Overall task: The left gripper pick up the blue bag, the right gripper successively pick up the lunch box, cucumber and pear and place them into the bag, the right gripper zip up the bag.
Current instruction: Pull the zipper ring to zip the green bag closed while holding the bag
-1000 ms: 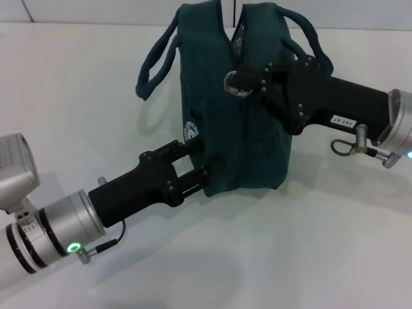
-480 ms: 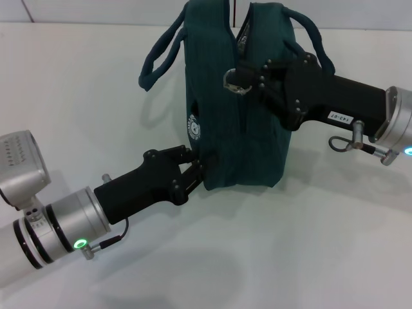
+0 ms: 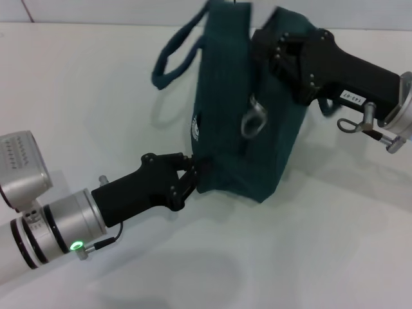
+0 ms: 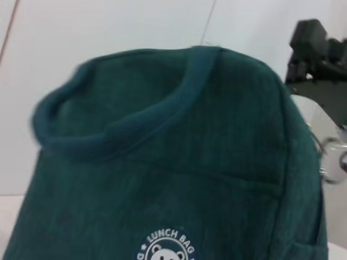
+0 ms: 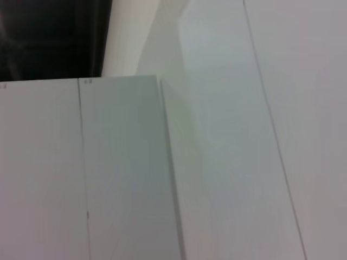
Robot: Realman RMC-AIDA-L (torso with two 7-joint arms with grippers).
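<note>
While the left claw (image 3: 193,172) pinches the blue bag (image 3: 241,122) low at its corner, soft fabric sags (right claw (image 3: 283,55): grip unclear).

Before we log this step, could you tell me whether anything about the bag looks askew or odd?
Yes: the blue bag stands tilted rather than upright, its base corner pinched by the left gripper. The metal ring pull dangles loose on its side, while the right gripper sits at the bag's top.

The left gripper (image 3: 195,172) is extended forward and rightward, fingers pinched together. The right gripper (image 3: 270,45) is raised, angled leftward.
</note>
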